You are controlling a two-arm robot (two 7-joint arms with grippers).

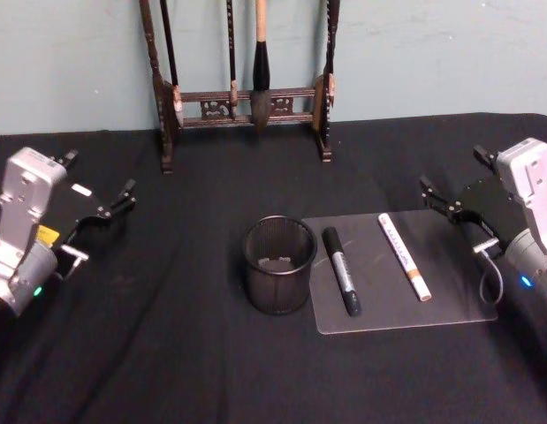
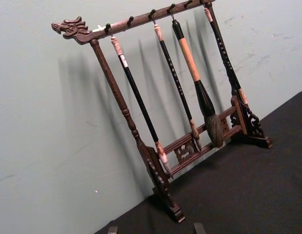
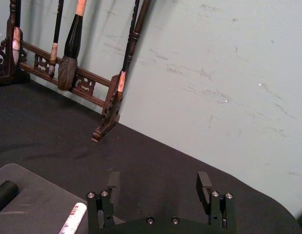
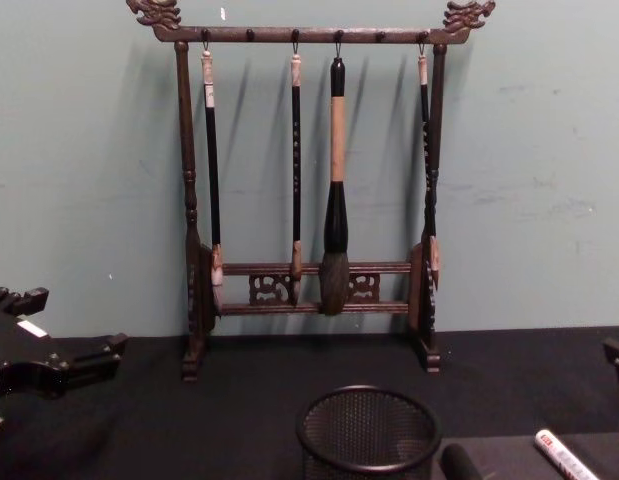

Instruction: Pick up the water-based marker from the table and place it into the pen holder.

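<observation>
Above the table's (image 1: 167, 353) sides, left tool (image 1: 103, 221) and right tool (image 3: 158, 187) hover wide open.

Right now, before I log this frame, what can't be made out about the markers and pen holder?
- Head view: print on the white marker and the black marker is too small to read, so which is water-based is unclear.
- Chest view: the bottom edge cuts off both markers and the base of the pen holder.
- Head view: pale shapes on the pen holder's floor, too small to identify.
</observation>
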